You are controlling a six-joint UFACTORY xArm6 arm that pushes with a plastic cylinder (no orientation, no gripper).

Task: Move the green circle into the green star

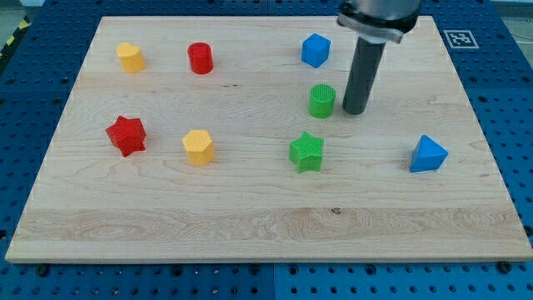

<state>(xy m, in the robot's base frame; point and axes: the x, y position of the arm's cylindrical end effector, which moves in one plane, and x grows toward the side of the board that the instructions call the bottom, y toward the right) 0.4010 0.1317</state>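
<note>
My tip (pixel 354 111): rests on the board just beside the green circle, at its 3 o'clock; a thin gap may separate them, but contact is hard to judge. It is a plain rod end, so it grasps nothing and has no jaws.
Rod: dark and upright; its upper mount is cut off by the view's top edge.
Green circle (pixel 322 101): a short cylinder standing upright in the board's upper right part, fully visible.
Green star (pixel 306 152): at about 7 o'clock from the green circle, clearly apart from it, with bare wood between.
Blue block (pixel 316 50): at 12 o'clock from the green circle; looks many-sided, exact shape hard to tell.
Blue triangle (pixel 428 154): at about 4 o'clock from my tip, well apart, near the board's right edge.
Red cylinder (pixel 200 58): upper left part of the board.
Yellow block, upper (pixel 131 57): at 9 o'clock from the red cylinder; shape unclear.
Red star (pixel 127 135): left side, lower down.
Yellow block, lower (pixel 198 147): at 3 o'clock from the red star; looks hexagonal, not certain.
Wooden board (pixel 250 225): all four edges show.
Printed marker (pixel 459 38): just off the board's upper right corner; all of it shows.
</note>
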